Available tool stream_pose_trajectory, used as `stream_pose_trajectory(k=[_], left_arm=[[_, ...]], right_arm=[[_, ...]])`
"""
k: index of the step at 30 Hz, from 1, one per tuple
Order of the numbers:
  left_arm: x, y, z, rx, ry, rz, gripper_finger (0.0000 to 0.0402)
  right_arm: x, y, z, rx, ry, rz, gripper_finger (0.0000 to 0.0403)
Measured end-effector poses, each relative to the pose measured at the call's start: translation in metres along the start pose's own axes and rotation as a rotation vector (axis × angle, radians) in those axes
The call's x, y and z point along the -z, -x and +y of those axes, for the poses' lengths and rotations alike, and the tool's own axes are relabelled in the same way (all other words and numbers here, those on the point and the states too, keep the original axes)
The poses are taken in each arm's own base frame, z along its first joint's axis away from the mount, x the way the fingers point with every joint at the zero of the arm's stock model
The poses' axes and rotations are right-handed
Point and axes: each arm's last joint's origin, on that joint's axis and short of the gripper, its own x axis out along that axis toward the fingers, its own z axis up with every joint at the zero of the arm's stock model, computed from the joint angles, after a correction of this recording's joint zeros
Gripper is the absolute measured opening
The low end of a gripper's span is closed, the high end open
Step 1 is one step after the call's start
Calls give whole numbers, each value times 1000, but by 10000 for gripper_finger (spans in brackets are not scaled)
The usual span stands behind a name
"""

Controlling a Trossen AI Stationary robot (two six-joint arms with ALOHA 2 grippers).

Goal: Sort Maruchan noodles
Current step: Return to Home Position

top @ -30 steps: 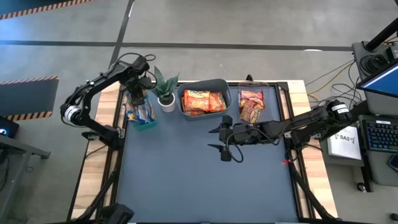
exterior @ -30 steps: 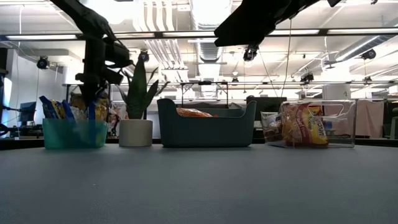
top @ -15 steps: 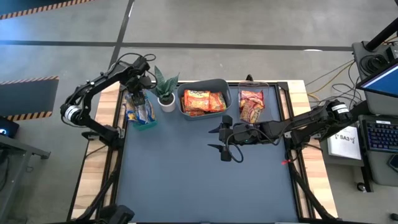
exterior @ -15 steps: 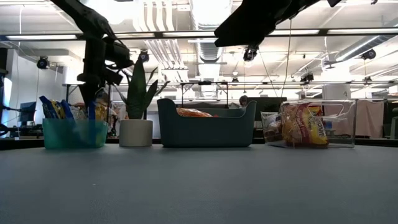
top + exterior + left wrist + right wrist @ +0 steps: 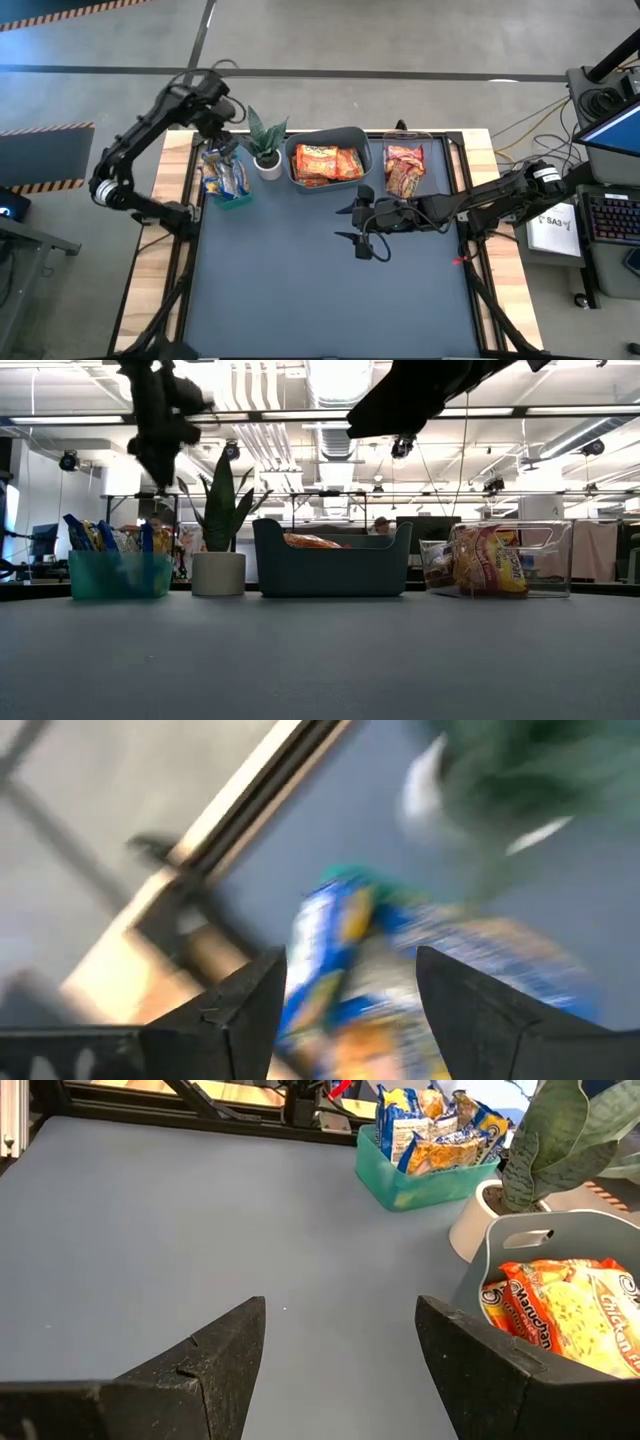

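Note:
The noodle packets sit sorted by kind in three containers along the far edge. Silver-blue-yellow ones stand in a teal bin, orange ones lie in a dark grey tub, and red-and-white ones are in a clear box. My left gripper hangs open above the teal bin, holding nothing; its wrist view shows the blue-yellow packets below, blurred. My right gripper waits open over the mat's middle, level, pointing toward the table's left.
A potted green plant stands between the teal bin and the grey tub, close to my left gripper. Bare mat fills the near half of the table. A wooden rim borders the mat on both sides.
My left gripper has risen from the teal bin's packets, up and slightly toward the far edge, and now hangs clear above the bin. The packets stay in the bin. The right arm has kept still.

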Motion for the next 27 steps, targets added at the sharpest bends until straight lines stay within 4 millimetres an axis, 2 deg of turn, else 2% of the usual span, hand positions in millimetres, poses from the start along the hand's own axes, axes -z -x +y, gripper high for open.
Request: stream_pose_trajectory(k=[5,10,14,20,24,27], left_arm=[[9,36,-24,143,69,-262,200],[28,64,-74,254,-16,-528,192],[48,78,-119,344,-116,-731,190],[87,80,-173,370,-250,-886,190],[116,70,-200,387,-394,-924,190],[135,60,-216,465,-472,-968,190]], right_arm=[[4,0,0,0,33,9,249],[11,-1,1,1,56,-17,249],[14,2,-1,4,61,-42,249],[12,18,-5,6,50,-80,249],[15,33,-9,8,42,-106,249],[21,44,-12,9,25,-138,249]])
